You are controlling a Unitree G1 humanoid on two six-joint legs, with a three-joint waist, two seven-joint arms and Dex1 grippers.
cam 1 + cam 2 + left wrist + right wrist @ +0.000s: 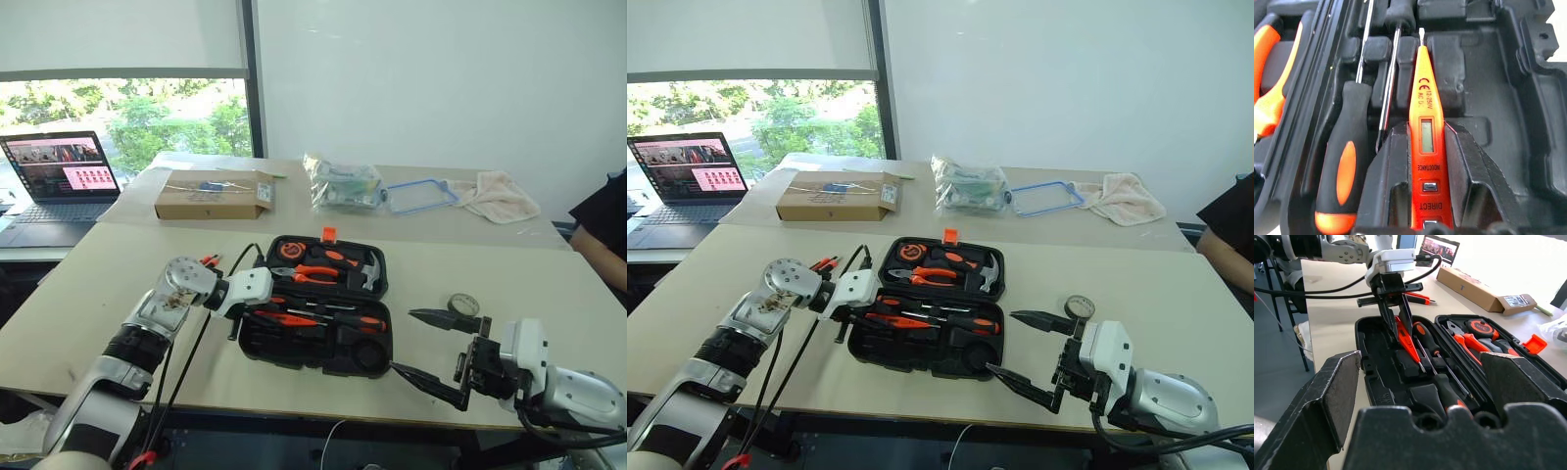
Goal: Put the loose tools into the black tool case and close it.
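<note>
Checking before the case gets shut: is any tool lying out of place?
Yes. One orange-and-black tool lies on the table outside the black tool case, behind the left hand. That hand grips an orange voltage tester over the case's recesses, not yet seated.

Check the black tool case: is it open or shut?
Open. The tool case lies flat with its lid folded back, and screwdrivers and pliers show in their recesses.

Orange tester (1428, 147) butt cut off; tip visible among case (1528, 98) recesses.
</note>
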